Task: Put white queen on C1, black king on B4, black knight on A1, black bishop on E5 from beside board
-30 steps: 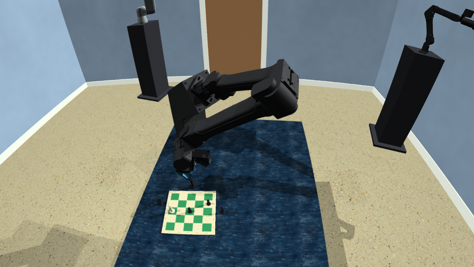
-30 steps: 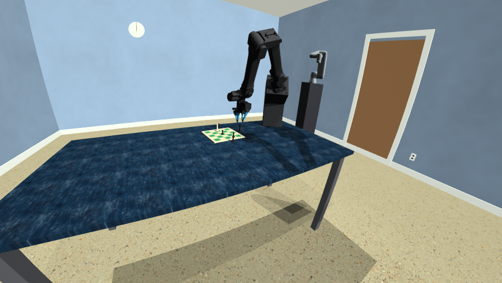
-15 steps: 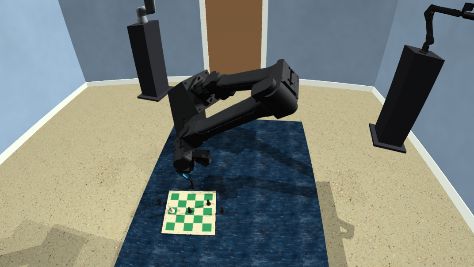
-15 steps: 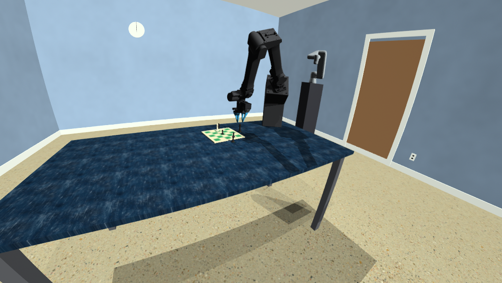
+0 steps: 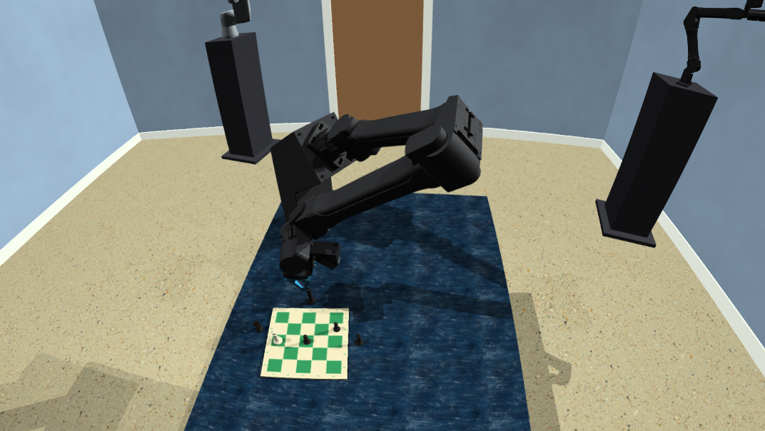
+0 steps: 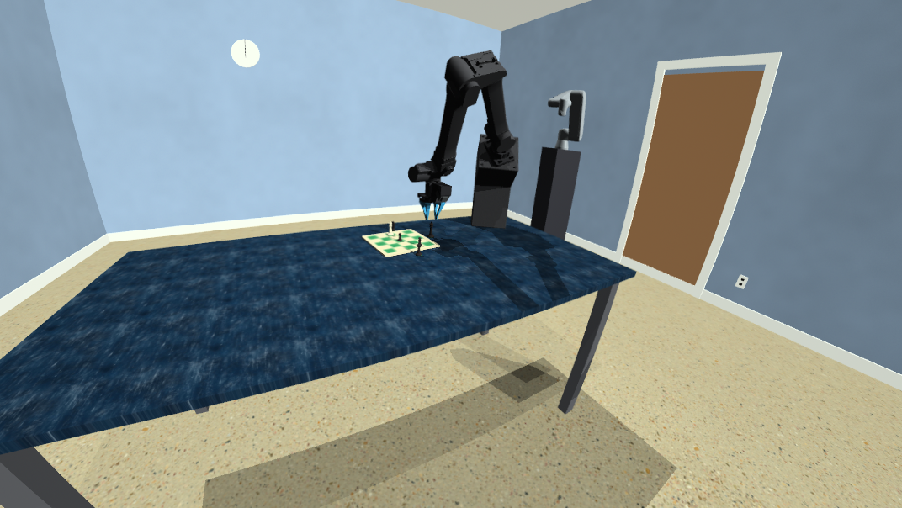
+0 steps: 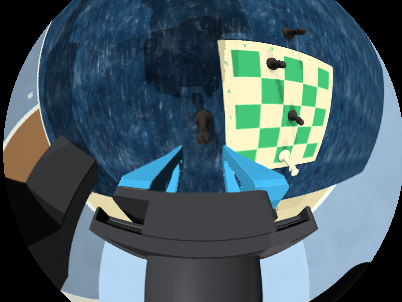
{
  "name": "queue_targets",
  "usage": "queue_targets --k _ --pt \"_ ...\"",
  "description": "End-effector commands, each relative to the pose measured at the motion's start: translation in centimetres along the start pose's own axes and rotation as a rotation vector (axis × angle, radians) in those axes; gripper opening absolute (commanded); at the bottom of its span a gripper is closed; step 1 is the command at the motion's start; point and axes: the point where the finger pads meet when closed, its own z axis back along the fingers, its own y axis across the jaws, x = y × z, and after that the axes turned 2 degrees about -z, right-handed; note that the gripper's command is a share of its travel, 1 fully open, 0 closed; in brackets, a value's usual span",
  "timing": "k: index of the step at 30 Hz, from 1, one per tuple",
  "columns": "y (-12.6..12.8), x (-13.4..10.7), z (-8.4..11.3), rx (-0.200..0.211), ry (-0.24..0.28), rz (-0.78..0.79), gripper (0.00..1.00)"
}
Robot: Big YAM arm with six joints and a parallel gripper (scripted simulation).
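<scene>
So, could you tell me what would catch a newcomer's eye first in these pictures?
The big black jointed arm folds over a dark blue table, its blue-fingered gripper poised open just above a small black chess piece that stands on the table beyond the board's far edge. Next comes the small green-and-cream chessboard, where a lone white piece stands near the left edge.

Matt black arm (image 5: 375, 182), mottled blue table top (image 5: 428, 321), speckled sandy floor (image 5: 133, 240).
</scene>
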Motion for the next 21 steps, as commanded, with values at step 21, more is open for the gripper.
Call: queue_targets --k 21 --pt "0.1 0.0 -3.8 0.003 -0.005 0.004 0.40"
